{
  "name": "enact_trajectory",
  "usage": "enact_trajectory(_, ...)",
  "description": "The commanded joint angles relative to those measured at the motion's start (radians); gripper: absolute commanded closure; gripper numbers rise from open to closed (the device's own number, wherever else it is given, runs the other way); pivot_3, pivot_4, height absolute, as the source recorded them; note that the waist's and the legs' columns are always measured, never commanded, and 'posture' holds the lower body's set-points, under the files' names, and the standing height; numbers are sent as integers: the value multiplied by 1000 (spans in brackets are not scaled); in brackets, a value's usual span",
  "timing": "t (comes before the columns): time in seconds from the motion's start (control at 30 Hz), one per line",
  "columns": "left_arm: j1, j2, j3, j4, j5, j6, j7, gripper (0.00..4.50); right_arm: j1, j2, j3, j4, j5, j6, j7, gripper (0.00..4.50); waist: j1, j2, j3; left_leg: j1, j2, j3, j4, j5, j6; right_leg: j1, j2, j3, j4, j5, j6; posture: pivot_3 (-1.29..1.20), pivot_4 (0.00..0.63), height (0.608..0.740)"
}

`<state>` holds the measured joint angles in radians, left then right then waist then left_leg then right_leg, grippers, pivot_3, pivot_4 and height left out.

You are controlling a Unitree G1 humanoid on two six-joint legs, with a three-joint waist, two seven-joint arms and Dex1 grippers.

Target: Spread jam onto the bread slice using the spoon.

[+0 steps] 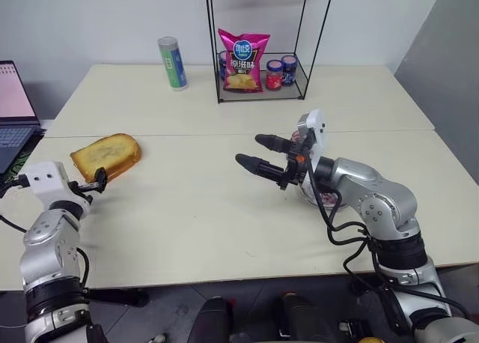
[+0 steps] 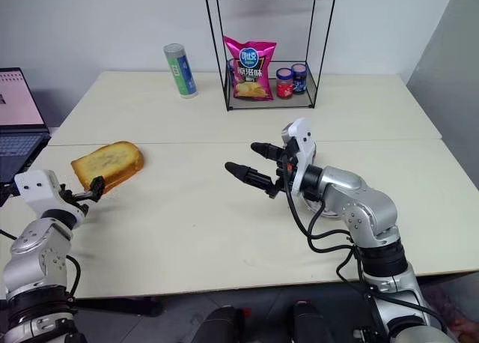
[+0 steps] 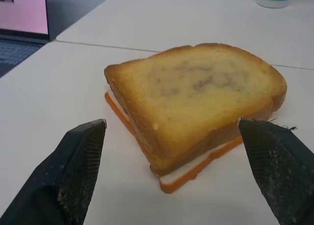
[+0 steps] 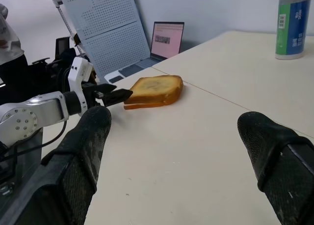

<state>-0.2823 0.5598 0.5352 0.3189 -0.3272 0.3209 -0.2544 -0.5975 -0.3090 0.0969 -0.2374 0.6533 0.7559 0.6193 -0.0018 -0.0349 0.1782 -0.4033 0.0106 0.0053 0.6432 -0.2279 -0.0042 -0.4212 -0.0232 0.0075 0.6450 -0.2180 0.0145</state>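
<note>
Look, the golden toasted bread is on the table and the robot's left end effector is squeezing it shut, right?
Not quite. The golden-yellow toasted bread slice does lie on the pale table, but the left end effector is open, its black fingers standing apart on either side of the slice. The left wrist view shows it.

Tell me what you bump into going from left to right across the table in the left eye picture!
laptop → left hand → bread slice → green can → pink chip bag → right hand
</note>
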Motion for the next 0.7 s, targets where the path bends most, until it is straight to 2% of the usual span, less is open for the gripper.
enact_trajectory(0.03, -49, 13, -20, 58, 5, -32, -22, 0, -8, 1, -30, -24, 14, -1, 0, 6, 0, 0, 0, 0, 0, 0, 0, 0, 0, 0, 0, 0, 0, 0, 0, 0, 150, 740)
enact_trajectory(0.4, -150, 40, -6, 247, -12, -92, -51, 0, -2, 1, -77, -34, 26, 20, -35, 6, -1, 0, 0, 0, 0, 0, 0, 0, 0, 0, 1, 0, 0, 0, 0, 0, 150, 740)
enact_trajectory(0.43, -152, 42, -8, 252, -11, -98, -55, 374, -4, 2, -80, -33, 26, 20, -37, 0, -1, 0, 0, 0, 0, 0, 0, 0, 0, 0, 1, 0, 0, 0, 0, 0, 150, 740)
enact_trajectory(0.47, -154, 43, -9, 257, -10, -102, -58, 473, -6, 3, -82, -33, 26, 21, -40, 0, -1, 0, 0, 0, 0, 0, 0, 0, 0, 0, 1, 0, 0, 0, 0, 0, 150, 740)
enact_trajectory(0.7, -171, 55, -11, 287, -11, -126, -63, 1899, -11, 3, -82, -30, 17, 18, -42, 0, -1, 0, 0, 0, 0, 0, 0, 0, 0, 0, 0, 0, 0, 0, 0, 0, 150, 740)
